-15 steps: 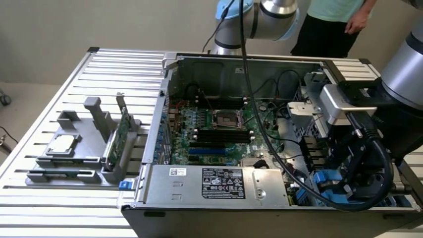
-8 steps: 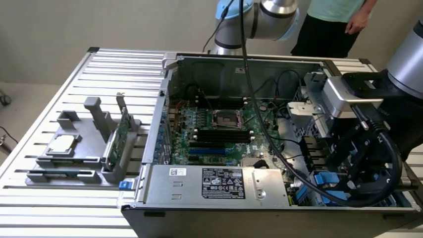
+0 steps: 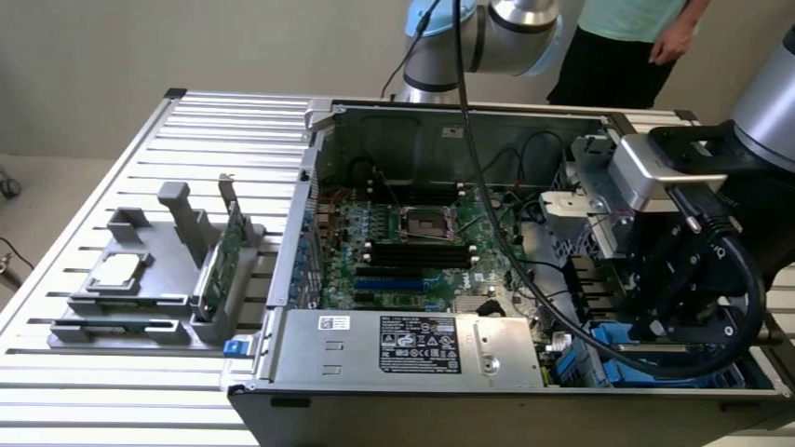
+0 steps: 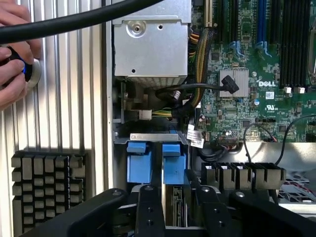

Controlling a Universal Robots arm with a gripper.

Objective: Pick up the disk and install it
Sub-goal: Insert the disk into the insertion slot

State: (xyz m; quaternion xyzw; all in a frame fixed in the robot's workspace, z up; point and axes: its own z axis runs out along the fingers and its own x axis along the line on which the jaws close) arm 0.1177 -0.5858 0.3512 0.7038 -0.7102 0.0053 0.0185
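Observation:
The disk stands on edge in the drive bay at the corner of the open computer case. Its blue carrier tabs face the wrist camera, and a grey edge shows below them. In the exterior view the blue carrier peeks out under the black gripper at the case's near right corner. My gripper hangs right over the bay. Its two black fingers stand apart on either side of the grey edge, with small gaps showing. Whether the disk is fully seated is hidden.
The green motherboard and the silver power supply fill the case. Cables run beside the bay. A grey fixture holds a square chip and a green card on the exterior view's left. A hand rests on a knob; a person stands behind the table.

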